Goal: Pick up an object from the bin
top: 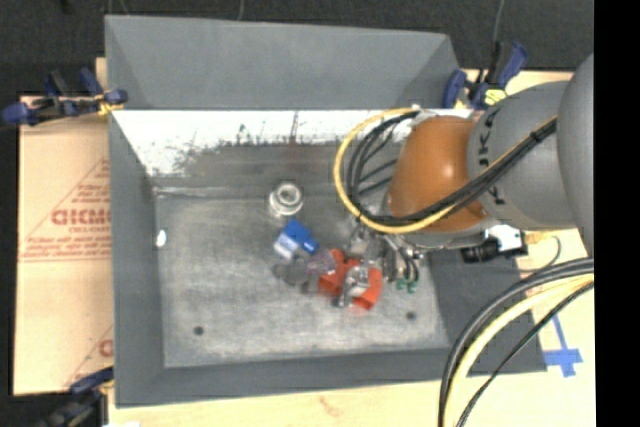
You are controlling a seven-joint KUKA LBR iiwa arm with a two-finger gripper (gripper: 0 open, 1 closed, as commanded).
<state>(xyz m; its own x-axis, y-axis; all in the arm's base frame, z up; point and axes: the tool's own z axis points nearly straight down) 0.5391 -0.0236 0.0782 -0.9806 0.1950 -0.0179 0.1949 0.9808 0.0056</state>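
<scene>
Here the gripper [356, 283] is seen low over a red object [368, 296] in the bin [200, 315] — a blue piece [297, 240] lies near; the jaws' state cannot be told.

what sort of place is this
Probably a robotics lab's grasping test rig: a KUKA arm reaches into a grey metal bin holding a few small loose things, among them a red piece and a blue piece.
</scene>
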